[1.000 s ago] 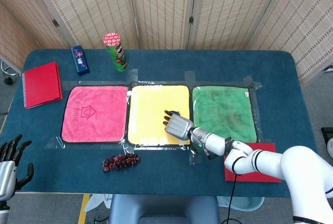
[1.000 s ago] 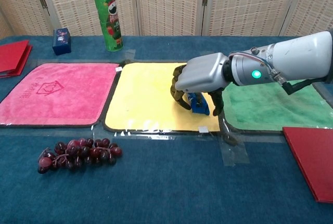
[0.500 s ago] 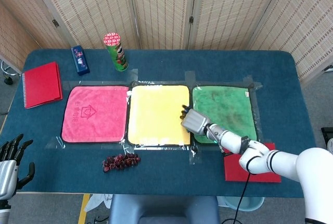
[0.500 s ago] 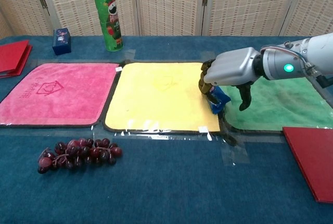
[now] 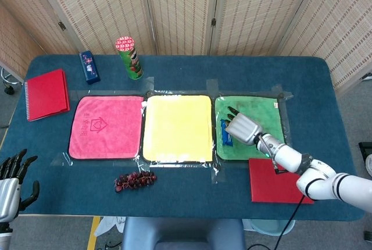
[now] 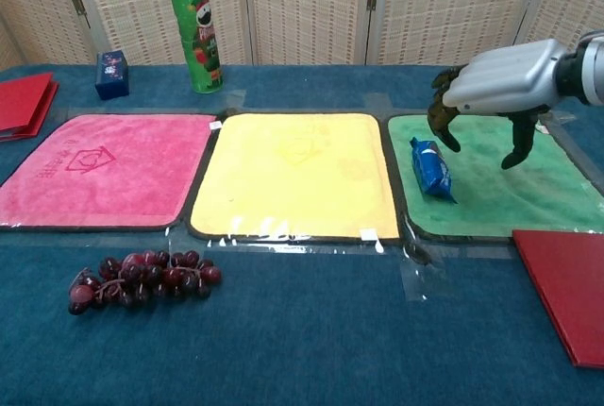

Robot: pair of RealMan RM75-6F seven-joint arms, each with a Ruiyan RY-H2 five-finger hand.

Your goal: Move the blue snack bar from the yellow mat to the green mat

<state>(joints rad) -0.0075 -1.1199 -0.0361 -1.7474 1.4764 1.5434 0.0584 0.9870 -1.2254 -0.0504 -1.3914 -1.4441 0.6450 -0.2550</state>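
The blue snack bar (image 6: 432, 169) (image 5: 225, 132) lies flat on the left part of the green mat (image 6: 510, 194) (image 5: 261, 113). The yellow mat (image 6: 293, 175) (image 5: 176, 128) beside it is bare. My right hand (image 6: 491, 85) (image 5: 242, 127) hovers above the green mat, just right of the bar, fingers spread and curved downward, holding nothing. My left hand (image 5: 10, 177) shows at the lower left corner of the head view, off the table, fingers apart and empty.
A pink mat (image 6: 99, 170) lies left of the yellow one. A bunch of grapes (image 6: 142, 274) sits in front. A green chips can (image 6: 196, 36) and a small blue box (image 6: 111, 74) stand at the back. Red notebooks lie at far left (image 5: 46, 94) and front right (image 6: 566, 288).
My right hand carried the snack bar rightward from the yellow mat onto the green mat, released it there, and rose to the right of it.
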